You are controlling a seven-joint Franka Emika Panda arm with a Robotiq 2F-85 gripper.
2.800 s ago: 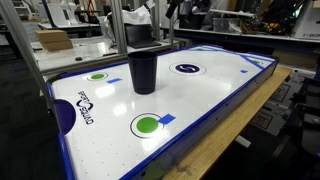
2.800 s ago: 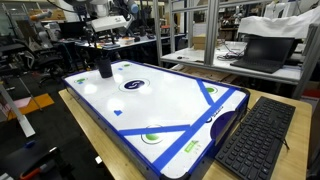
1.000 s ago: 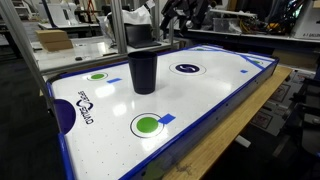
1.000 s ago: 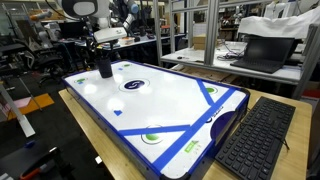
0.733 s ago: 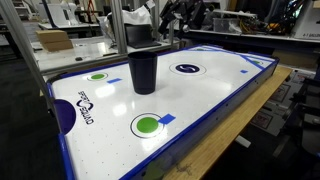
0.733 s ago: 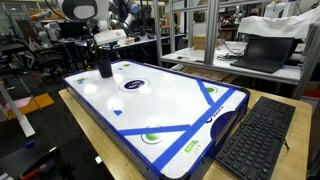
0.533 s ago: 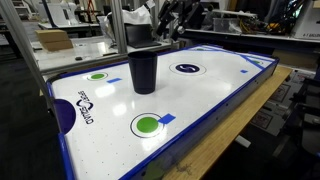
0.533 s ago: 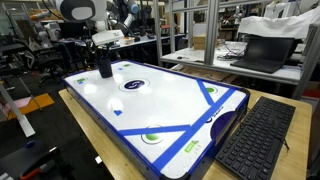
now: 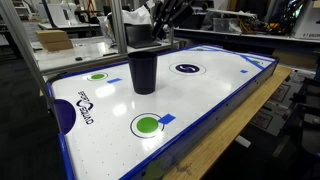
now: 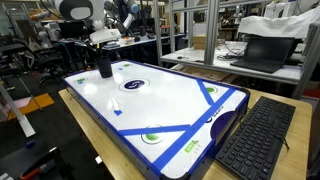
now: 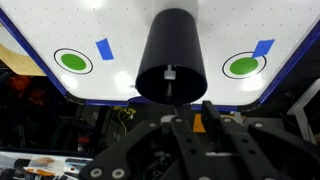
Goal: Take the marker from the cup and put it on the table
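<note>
The dark cup (image 9: pixel 143 70) (image 10: pixel 104 68) stands upright on the white table (image 9: pixel 210 100) (image 10: pixel 170 100) near its far end. From the wrist view I look straight down into the cup (image 11: pixel 170 55). The marker (image 11: pixel 170 72) shows as a thin pale stick rising from the cup's mouth toward the fingers. My gripper (image 9: pixel 160 24) (image 10: pixel 104 47) hangs just above the rim. In the wrist view the gripper (image 11: pixel 193 120) has its jaws drawn close together, with nothing pinched between them.
Green circles (image 9: pixel 147 125) (image 11: pixel 72 61) and blue marks dot the tabletop inside its blue raised rim (image 9: pixel 200 130). A keyboard (image 10: pixel 255 135) and a laptop (image 10: pixel 262 50) sit beside the table. Benches and clutter stand behind the cup.
The gripper has come over and down to the cup's mouth, and its jaws have closed from wide open to nearly together. The cup has not moved.
</note>
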